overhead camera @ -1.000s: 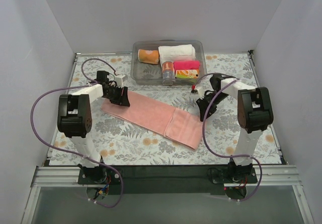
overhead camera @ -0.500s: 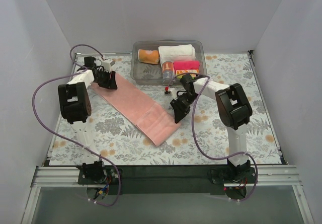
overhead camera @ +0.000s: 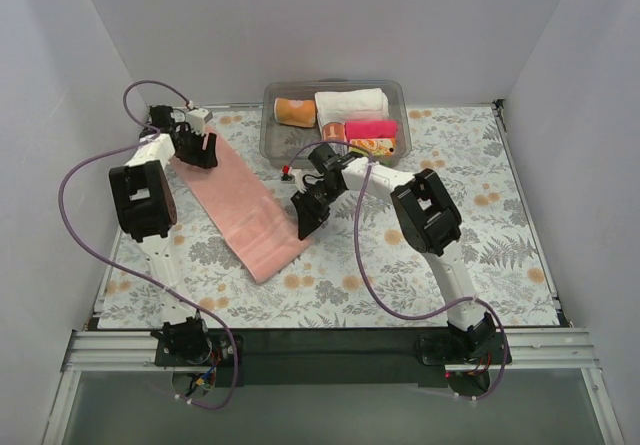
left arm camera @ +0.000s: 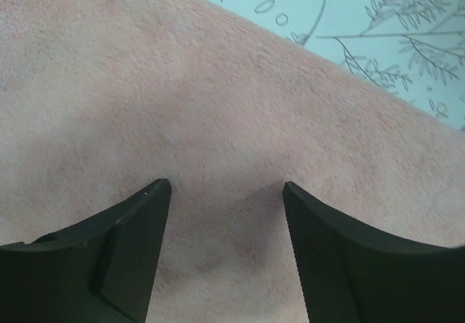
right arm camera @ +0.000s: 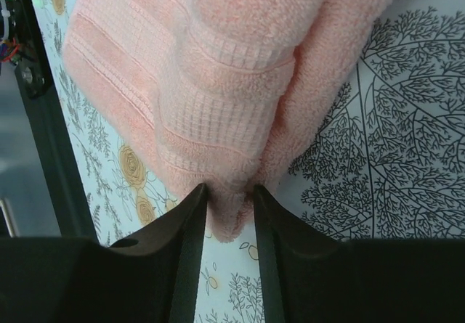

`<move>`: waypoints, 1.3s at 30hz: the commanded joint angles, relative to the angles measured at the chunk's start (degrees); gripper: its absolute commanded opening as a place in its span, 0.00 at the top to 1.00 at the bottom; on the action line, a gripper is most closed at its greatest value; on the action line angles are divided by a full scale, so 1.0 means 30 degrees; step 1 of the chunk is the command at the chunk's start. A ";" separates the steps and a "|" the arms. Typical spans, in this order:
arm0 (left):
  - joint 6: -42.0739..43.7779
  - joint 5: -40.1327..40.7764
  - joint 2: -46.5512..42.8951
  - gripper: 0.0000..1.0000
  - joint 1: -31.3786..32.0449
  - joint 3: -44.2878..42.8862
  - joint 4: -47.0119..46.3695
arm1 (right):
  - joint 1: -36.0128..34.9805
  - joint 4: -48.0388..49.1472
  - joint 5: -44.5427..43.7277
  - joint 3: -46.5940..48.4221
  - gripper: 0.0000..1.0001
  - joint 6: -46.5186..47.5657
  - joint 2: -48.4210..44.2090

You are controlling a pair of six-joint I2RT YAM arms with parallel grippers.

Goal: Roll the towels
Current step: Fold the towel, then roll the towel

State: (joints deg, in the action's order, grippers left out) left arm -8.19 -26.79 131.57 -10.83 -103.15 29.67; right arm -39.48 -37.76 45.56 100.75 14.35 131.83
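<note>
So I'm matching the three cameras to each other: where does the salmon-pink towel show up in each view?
Top external: the salmon-pink towel lies as a diagonal strip, left of centre.
Left wrist: it fills most of the picture, under the left gripper.
Right wrist: upper middle, with its edge pinched in the right gripper.
Shared landmark: the leaf-print tablecloth.

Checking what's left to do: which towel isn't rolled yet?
The salmon-pink towel, spread out on the table; the orange roll, white roll and hot-pink roll sit in the clear bin.
</note>
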 commanded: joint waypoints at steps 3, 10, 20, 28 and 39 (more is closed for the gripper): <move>0.1436 -0.2525 -0.6638 0.34 -0.0024 0.3323 -0.0252 | 0.0709 0.0896 0.0429 0.0052 0.61 -0.1238 -0.1898; 0.5334 -0.0861 -1.6042 0.32 0.2373 1.1993 -0.0310 | 0.1648 0.1480 -0.0275 -0.0186 0.54 -0.1589 -0.4656; 0.5540 0.4146 -2.2848 0.39 1.2773 1.9556 0.1242 | 0.0158 0.4145 0.2801 0.4531 0.67 -0.6187 -0.0820; 0.3902 0.6378 -2.2150 0.42 1.8021 2.1258 0.2150 | -0.1310 0.6608 0.2333 0.4562 0.71 -0.7009 0.0996; 0.2846 1.0274 -1.8899 0.42 1.9928 2.2196 -0.0308 | -0.1722 0.6873 -0.0041 0.3625 0.74 -0.5780 0.3342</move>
State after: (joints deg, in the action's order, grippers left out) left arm 1.43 -1.58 73.63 48.73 -36.91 32.45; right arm -44.99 -18.81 47.88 112.25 -4.69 141.84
